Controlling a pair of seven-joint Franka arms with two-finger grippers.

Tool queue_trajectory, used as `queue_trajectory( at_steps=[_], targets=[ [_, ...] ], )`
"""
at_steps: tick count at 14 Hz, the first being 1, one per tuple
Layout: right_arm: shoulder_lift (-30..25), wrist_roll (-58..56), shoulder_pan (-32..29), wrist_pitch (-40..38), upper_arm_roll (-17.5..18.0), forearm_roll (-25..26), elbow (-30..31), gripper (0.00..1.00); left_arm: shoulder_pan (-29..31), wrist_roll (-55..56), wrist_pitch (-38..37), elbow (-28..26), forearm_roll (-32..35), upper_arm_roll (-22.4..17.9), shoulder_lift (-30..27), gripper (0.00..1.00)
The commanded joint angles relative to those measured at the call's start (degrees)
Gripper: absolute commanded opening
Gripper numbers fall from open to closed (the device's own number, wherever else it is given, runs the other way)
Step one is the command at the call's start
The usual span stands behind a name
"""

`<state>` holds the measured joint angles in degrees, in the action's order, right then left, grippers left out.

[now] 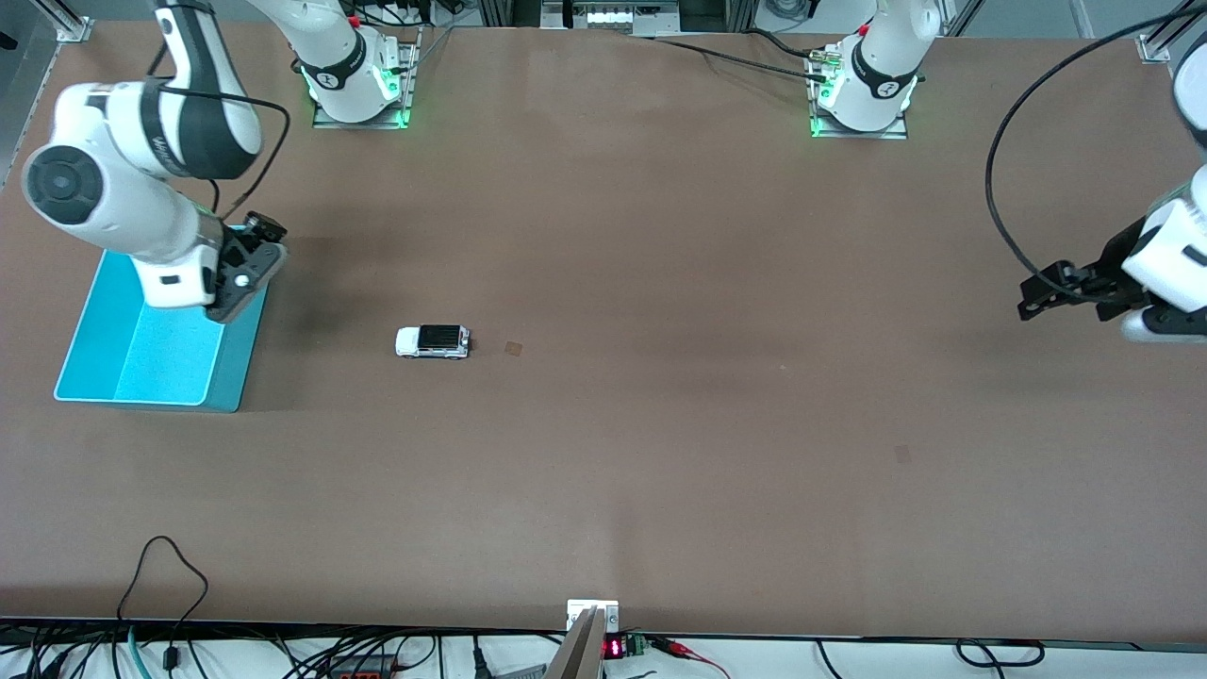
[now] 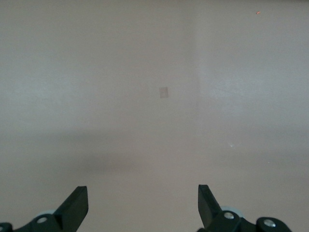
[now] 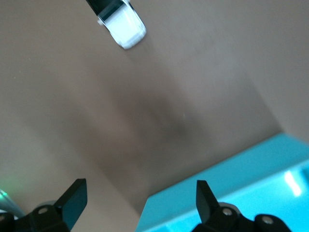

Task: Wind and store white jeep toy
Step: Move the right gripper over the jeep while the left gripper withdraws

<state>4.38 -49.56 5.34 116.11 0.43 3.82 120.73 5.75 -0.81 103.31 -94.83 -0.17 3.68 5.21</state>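
Observation:
The white jeep toy (image 1: 433, 341), small with a black roof panel, stands on its wheels on the brown table, toward the right arm's end. It also shows in the right wrist view as the white jeep toy (image 3: 120, 21), some way off from the fingers. My right gripper (image 1: 243, 283) hangs open over the corner of the cyan bin (image 1: 141, 349) nearest the jeep, holding nothing. In its wrist view the right gripper (image 3: 140, 188) frames the cyan bin's wall (image 3: 231, 188) and bare table. My left gripper (image 1: 1037, 292) waits open above the table at the left arm's end. The left gripper (image 2: 143, 193) has only bare tabletop below it.
The cyan bin looks empty. A small dark patch (image 1: 513, 348) marks the table beside the jeep, and another patch (image 1: 902, 454) lies nearer the front camera. Cables run along the table's front edge (image 1: 170, 566). The arm bases (image 1: 358, 90) stand at the back.

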Motion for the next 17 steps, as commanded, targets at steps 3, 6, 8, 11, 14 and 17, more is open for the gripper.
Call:
queue_trajectory(
  at_steps=[3,6,8,11,14,17],
  targets=[
    [5.37,-2.39,10.29,2.19,-0.25,0.66,-5.32,1.0,-6.19,5.47,-3.64,3.68,-0.97,-4.64,-0.12,1.0],
    [10.54,-4.22,14.16,2.36,-0.25,0.48,-10.5,1.0,-5.4,4.85,-3.65,3.69,-1.06,-4.2,-0.73,1.0],
    [15.2,-8.08,15.57,4.37,-0.25,0.4,-14.1,1.0,-5.4,4.85,-3.82,3.69,-1.06,-4.2,-0.91,1.0],
    [19.61,-13.88,16.02,11.49,-0.16,-0.04,-14.21,1.0,-5.4,4.76,-4.43,3.51,-1.06,-4.2,-1.08,1.0],
    [21.72,-15.04,16.45,13.43,-0.16,0.04,-13.94,1.0,-5.4,4.24,-5.39,3.6,-0.88,-4.38,-1.26,1.0],
    [22.87,-15.31,16.46,16.41,0.19,0.04,-12.37,1.0,-5.49,4.05,-6.37,5.26,-0.79,-4.29,-0.99,1.0]
  ],
)
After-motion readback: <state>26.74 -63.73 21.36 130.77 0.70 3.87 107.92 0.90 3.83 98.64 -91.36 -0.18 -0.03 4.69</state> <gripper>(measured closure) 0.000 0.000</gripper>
